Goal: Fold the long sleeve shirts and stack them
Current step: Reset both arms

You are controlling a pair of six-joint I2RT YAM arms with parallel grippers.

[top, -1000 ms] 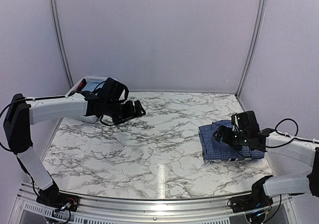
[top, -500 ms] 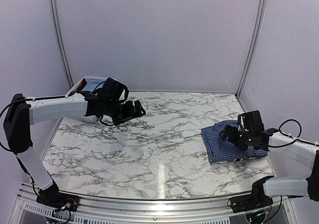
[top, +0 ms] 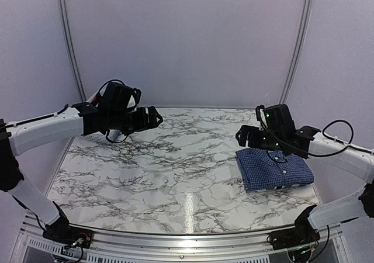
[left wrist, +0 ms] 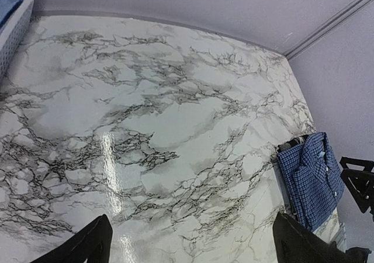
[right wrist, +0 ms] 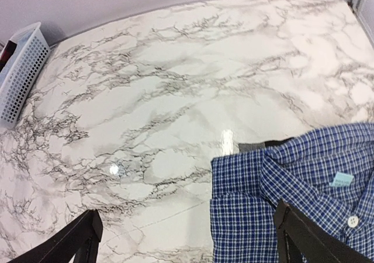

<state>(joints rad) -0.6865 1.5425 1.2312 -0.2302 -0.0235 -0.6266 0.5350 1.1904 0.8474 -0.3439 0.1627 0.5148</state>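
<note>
The marbled surface (top: 175, 175) carries the dark blue checked shirt (top: 274, 168), folded into a rectangle near its right edge with collar and white buttons facing up, while the white slatted basket (right wrist: 20, 70) sits at the far left corner. The right hand (top: 241, 138) hangs above the shirt's collar end, its 2 fingers spread wide and gripping nothing. The left hand (top: 153, 117) hovers near the basket, likewise spread apart and empty.
</note>
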